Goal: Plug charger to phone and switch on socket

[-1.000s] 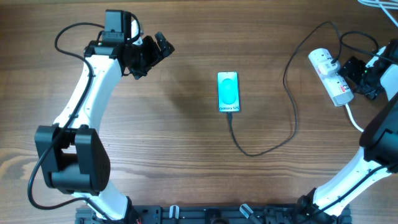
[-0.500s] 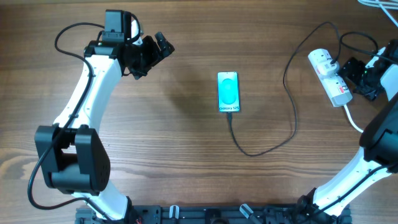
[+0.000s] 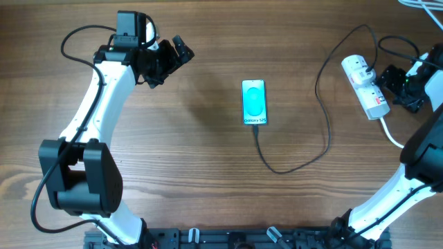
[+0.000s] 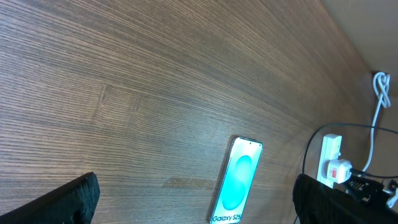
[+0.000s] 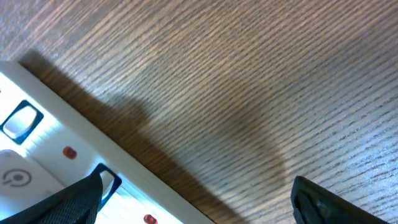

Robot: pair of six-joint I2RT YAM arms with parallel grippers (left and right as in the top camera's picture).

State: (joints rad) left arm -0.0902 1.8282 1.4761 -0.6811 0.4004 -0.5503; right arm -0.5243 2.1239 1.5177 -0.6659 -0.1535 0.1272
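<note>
1x phone (image 3: pixel 254 102), 1x charger (image 3: pixel 279 171), 1x socket (image 3: pixel 367 86).

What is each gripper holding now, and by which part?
Nothing is held. The left gripper and the right gripper are both open, with nothing between their fingers; the right one is beside the socket.

White socket (image 5: pixel 50 169) with small red marks, upper right on the wood-grain table (image 5: pixel 249 74).
</note>
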